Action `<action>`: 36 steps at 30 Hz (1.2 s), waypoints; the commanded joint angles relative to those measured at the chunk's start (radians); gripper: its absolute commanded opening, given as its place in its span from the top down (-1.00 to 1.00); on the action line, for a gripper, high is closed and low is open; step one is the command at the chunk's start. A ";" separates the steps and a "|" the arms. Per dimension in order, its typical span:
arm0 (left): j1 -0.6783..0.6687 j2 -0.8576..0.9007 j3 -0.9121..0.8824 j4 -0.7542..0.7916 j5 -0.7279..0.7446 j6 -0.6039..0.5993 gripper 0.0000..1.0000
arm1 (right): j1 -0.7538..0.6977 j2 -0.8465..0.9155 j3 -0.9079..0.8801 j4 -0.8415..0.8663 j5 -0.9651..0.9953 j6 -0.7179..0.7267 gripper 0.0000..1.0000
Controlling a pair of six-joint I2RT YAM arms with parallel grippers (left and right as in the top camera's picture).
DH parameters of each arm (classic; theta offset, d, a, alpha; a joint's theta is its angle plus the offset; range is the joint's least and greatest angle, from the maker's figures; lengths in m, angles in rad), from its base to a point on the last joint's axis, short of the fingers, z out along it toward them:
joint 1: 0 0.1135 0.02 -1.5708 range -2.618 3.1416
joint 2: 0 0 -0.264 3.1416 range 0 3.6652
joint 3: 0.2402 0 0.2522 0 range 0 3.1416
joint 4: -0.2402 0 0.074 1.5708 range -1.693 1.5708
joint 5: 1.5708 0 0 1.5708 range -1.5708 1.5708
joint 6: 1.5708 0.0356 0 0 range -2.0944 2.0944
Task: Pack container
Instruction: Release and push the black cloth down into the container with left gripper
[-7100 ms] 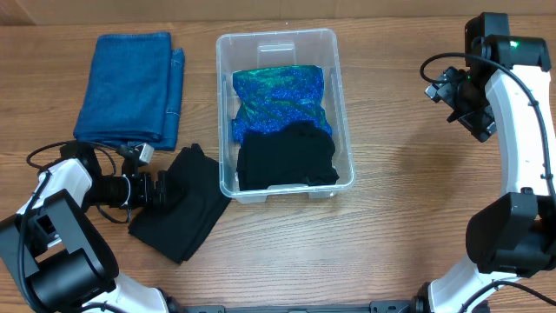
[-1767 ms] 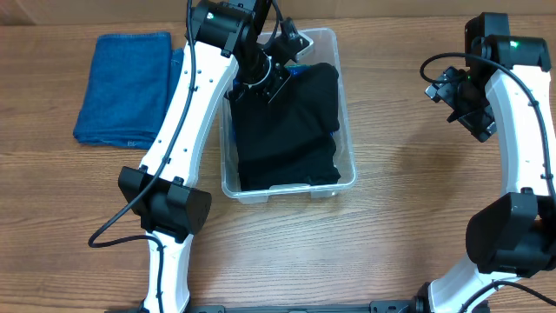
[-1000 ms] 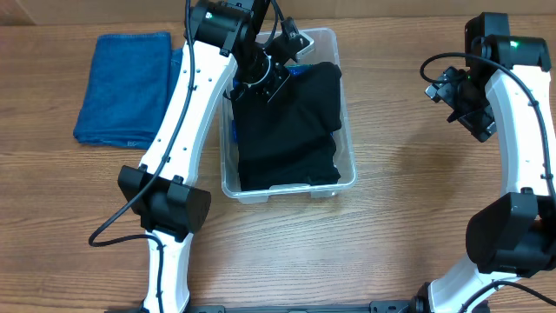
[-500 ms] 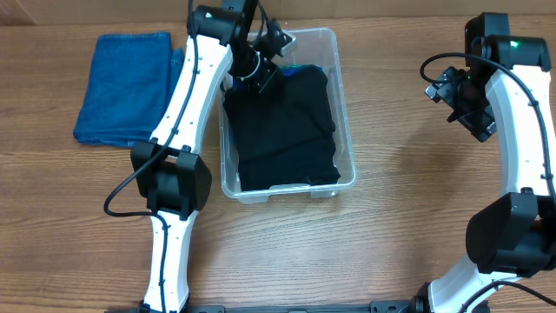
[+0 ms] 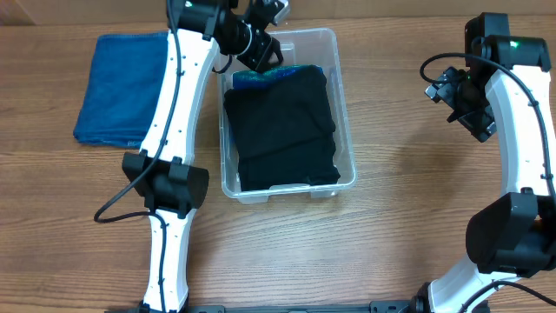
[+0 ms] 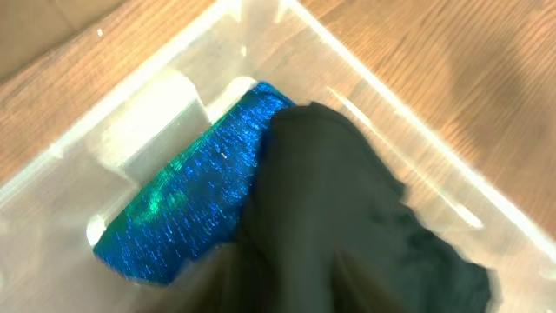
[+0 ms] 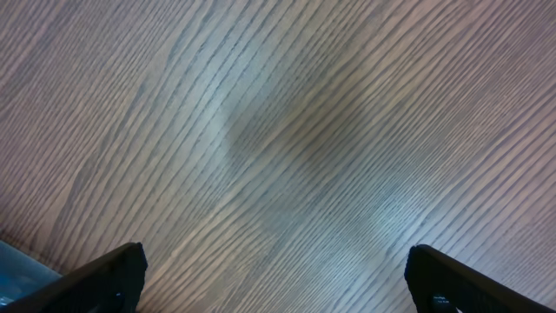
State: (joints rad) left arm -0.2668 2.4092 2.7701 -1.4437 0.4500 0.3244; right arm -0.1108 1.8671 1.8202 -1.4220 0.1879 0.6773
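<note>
1. Table (image 5: 391,217): wood-grain top, carries everything listed below.

2. Left arm (image 5: 174,104): white with black joints. It reaches from the near edge to the far left corner of the container.

3. Right arm (image 5: 521,148): same build. It stands at the right edge of the table, well apart from the container.

4. Container (image 5: 345,113): clear plastic bin with rounded corners and a rim. It sits upright in the middle of the table toward the far side, with its long side running away from the robot.

5. Black cloth (image 5: 282,130): folded and lying inside the container, where it covers most of the floor. In the left wrist view its edge (image 6: 347,217) overlaps the shiny cloth.

6. Blue towel (image 5: 122,87): folded and flat on the table to the left of the container, partly behind the left arm.

7. Shiny cloth (image 5: 261,78): glittery blue-green, at the far end of the container under the black cloth. Only a strip of it (image 6: 191,200) shows.

8. Left gripper (image 5: 259,48): hangs over the far left corner of the container. The fingers are partly open, but whether they are moving cannot be told, and its wrist view is blurred at the bottom.

9. Right gripper (image 7: 274,274): fingers spread wide over bare wood, with nothing between them.
</note>
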 commanded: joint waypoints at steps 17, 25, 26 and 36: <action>-0.227 -0.003 -0.097 -0.246 -0.381 -0.867 0.92 | -0.003 -0.019 -0.002 0.004 0.013 0.005 -1.00; -0.161 -0.002 -0.301 -0.195 -0.535 -0.922 0.92 | -0.003 -0.019 -0.002 0.004 0.013 0.004 -1.00; -0.150 -0.003 -0.313 -0.171 -0.535 -0.921 0.92 | -0.003 -0.019 -0.002 0.004 0.013 0.004 -1.00; -0.126 -0.001 -0.442 0.256 -0.535 -0.748 0.79 | -0.003 -0.019 -0.002 0.004 0.013 0.005 -1.00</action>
State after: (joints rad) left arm -0.3908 2.4073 2.3638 -1.2491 -0.0692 -0.4904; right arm -0.1108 1.8671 1.8202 -1.4220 0.1879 0.6765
